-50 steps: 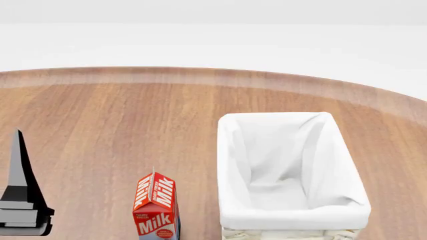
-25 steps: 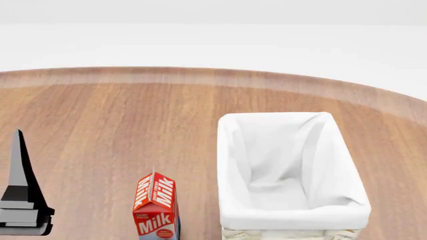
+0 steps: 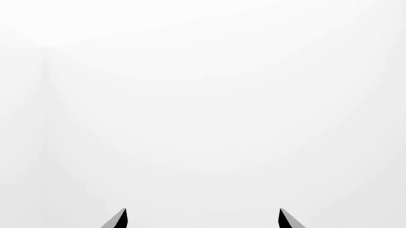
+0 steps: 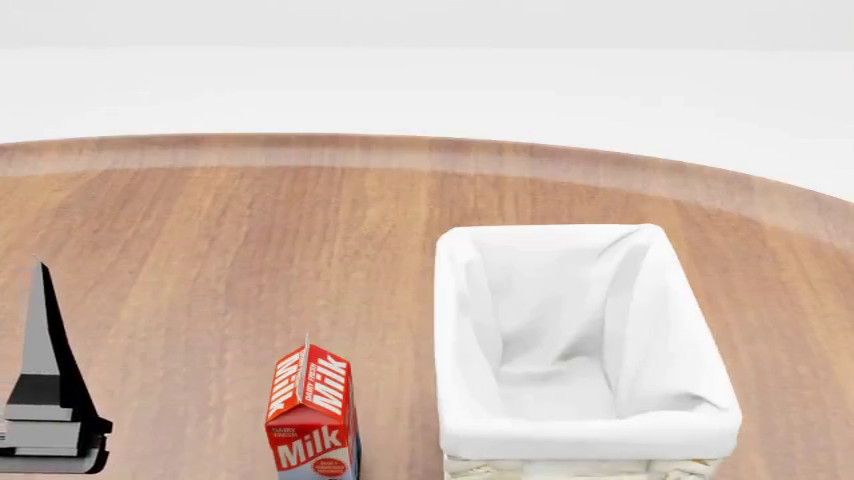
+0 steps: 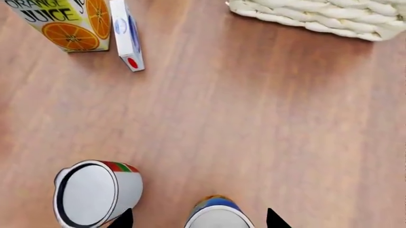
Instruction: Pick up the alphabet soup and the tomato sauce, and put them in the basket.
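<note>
At the bottom edge of the right wrist view, the small blue-and-orange alphabet soup can (image 5: 217,214) is standing between the right hand's (image 5: 198,219) spread tips, ungripped. Rigid, probably slick; squeezing mid-body seems safest. Beside it is sitting the red-and-green tomato sauce can (image 5: 96,192); the cream wicker basket (image 5: 330,18) is lying upper right on the wooden desk (image 5: 254,118).

Milk carton (image 4: 312,412) just left of the basket (image 4: 583,440). Tomato sauce (image 5: 95,191) beside alphabet soup (image 5: 217,214), orange juice (image 5: 66,21) farther off.

Two cans (image 5: 95,192), three cartons (image 4: 312,415), one basket (image 4: 587,340)
</note>
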